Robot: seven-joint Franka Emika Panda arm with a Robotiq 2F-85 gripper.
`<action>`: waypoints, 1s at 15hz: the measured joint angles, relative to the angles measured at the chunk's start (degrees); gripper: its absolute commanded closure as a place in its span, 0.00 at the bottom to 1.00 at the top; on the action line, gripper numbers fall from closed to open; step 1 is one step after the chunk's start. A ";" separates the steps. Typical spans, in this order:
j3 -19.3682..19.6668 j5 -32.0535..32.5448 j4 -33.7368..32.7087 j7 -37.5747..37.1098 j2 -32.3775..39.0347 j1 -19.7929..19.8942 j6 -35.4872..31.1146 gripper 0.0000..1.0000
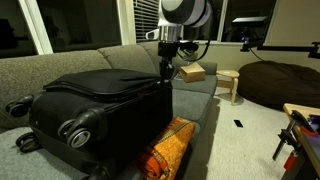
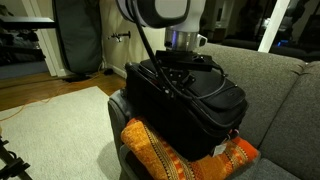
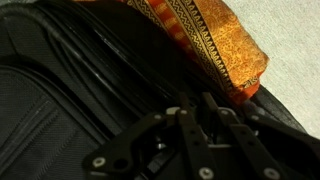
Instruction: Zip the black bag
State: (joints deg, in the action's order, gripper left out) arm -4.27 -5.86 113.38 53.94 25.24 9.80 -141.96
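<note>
The black bag [image 1: 100,105] [image 2: 185,95], a large soft suitcase with grey-hubbed wheels, lies on its side on the grey couch [image 1: 60,65] [image 2: 275,95]. It fills the left of the wrist view [image 3: 60,100]. My gripper [image 1: 166,76] [image 2: 172,76] points down at the bag's upper edge, at the end away from the wheels. In the wrist view the gripper [image 3: 190,102] has its fingers [image 3: 180,125] drawn close together at the dark zipper seam. A small pale piece, the zipper pull [image 3: 176,111], sits at their tips.
An orange patterned cushion [image 1: 165,150] [image 2: 170,155] [image 3: 210,35] is wedged under the bag at the couch's front. A cardboard box [image 1: 192,71] lies on the couch beyond the gripper. A wooden stool [image 1: 230,85] and a dark beanbag [image 1: 275,85] stand on the floor.
</note>
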 measured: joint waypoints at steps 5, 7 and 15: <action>-0.74 3.64 0.99 -4.44 -1.05 -4.47 -0.02 0.93; -1.22 5.64 1.04 -6.75 -1.22 -6.29 -0.01 0.93; -3.26 12.39 1.09 -11.43 -1.99 -10.50 0.08 0.93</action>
State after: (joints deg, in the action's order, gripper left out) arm -7.52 6.53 114.47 42.51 23.25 -0.70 -141.88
